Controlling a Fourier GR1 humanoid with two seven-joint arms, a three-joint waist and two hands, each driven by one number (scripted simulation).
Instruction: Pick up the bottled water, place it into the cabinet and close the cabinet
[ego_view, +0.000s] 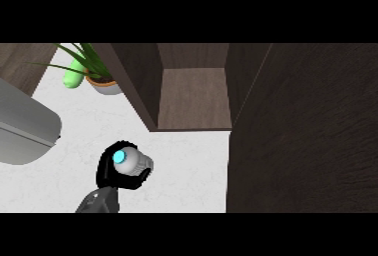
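Bottled water, a small clear plastic bottle with a turquoise cap (127, 160), sits in the curl of the black fingers (140, 177) of the left hand (118, 172); the cap faces up toward me and the fingers wrap around its body, hiding most of it. The hand hangs above the white speckled counter (184, 160) at about seven o'clock from the cabinet's mouth, on a grey forearm (96, 200) that comes in from the lower edge. The right hand is nowhere to be seen.

Up at one o'clock from the bottle stands the dark wood cabinet (192, 95), open, with a paler brown floor inside. Its open door (310, 140) (a big dark panel) fills the whole three o'clock side.

The risk, as I judge it, lies in the approach: the cabinet's left front corner lies ahead of the bottle, so a straight push could knock the bottle or knuckles against that edge and twist the bottle in the grip. The door on the far side narrows the lane too.

There is open counter between the hand and the cabinet's front lip. At eleven o'clock sit a potted green plant (92, 72) and a pale green object (74, 77) I cannot identify; at nine o'clock is a grey rounded appliance (26, 130), near enough to catch a wide swing.
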